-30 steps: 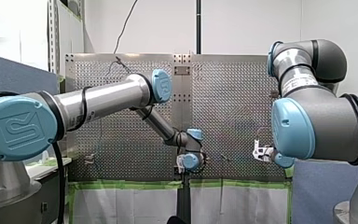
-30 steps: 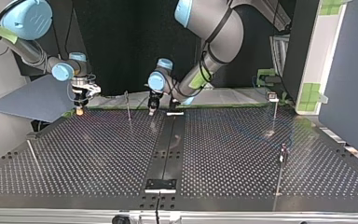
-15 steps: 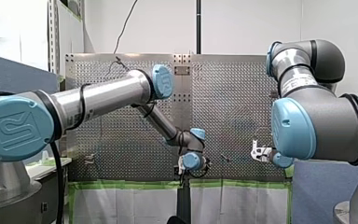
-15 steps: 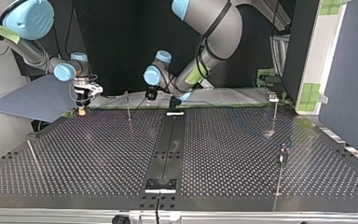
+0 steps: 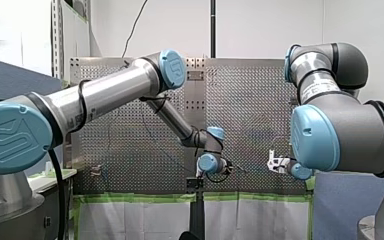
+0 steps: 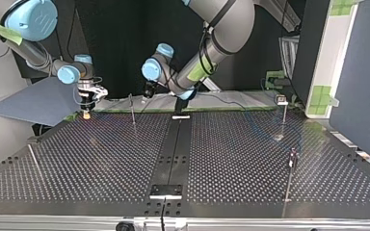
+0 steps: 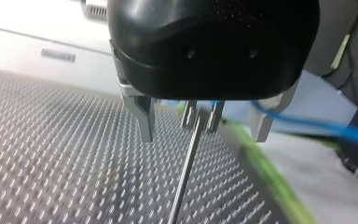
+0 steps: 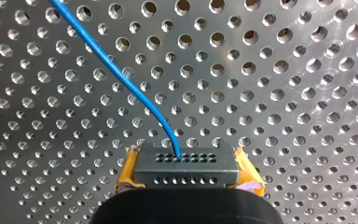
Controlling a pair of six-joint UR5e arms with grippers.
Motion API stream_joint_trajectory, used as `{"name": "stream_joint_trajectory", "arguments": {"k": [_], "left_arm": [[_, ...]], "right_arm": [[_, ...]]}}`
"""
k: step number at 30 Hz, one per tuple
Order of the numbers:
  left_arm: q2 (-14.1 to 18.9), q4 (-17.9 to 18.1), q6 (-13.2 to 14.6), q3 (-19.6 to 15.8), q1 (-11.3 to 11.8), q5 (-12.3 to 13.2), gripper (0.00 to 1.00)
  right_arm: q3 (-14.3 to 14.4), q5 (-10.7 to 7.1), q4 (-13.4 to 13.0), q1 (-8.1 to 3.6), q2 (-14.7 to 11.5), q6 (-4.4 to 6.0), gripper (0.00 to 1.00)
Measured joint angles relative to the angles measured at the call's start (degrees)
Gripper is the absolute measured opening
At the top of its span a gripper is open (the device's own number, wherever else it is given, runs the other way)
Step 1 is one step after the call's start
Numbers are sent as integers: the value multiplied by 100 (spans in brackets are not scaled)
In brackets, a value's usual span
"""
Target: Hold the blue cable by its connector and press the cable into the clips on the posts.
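Observation:
In the right wrist view my right gripper (image 8: pixel 187 175) is shut on the grey connector (image 8: pixel 186 164), with yellow pads on both of its sides. The blue cable (image 8: pixel 116 74) runs from the connector away over the perforated plate. In the top view that gripper (image 6: pixel 85 109) hangs over the table's far left corner. My left gripper (image 7: pixel 203 137) is open, its metal fingers (image 7: pixel 143 119) on either side of a thin post (image 7: pixel 186 177) topped by a clip (image 7: pixel 201 114). Behind that post a stretch of the blue cable (image 7: pixel 317 127) passes. In the top view my left gripper (image 6: pixel 146 96) is just right of this post (image 6: pixel 132 109).
Other thin posts stand at the top view's far right (image 6: pixel 284 111), right (image 6: pixel 292 161) and left (image 6: pixel 33 159). A dark strip (image 6: pixel 173 154) runs down the table's middle. Green tape (image 7: pixel 265 172) lines the table's edge near the arms.
My left arm's wrist has lifted and swung toward the top view's left, closer to the post. My right gripper has hardly moved and keeps its hold on the connector.

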Motion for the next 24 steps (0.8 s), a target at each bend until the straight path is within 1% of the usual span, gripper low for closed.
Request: {"name": "stream_joint_trajectory", "arguments": {"k": [3,5,8,12,16,19,24], "left_arm": [[46,-84,73,-143,-133,-110,100],[56,-105,56,-240,-216,-196,100],[59,-135,14,-388,-282,-281,100],[64,-164,-15,-584,-325,-289,100],[63,-114,-80,-775,-395,-305,100],[61,-3,-204,-796,-463,-401,100],[60,240,-436,-689,-577,-638,100]], "right_arm": [[0,0,5,6,1,5,0],[0,0,9,7,1,6,0],[0,0,11,14,3,12,0],[0,0,12,21,6,15,0],[2,-5,13,27,7,21,0],[3,-11,13,33,7,30,0],[2,-16,14,45,10,33,0]]}}
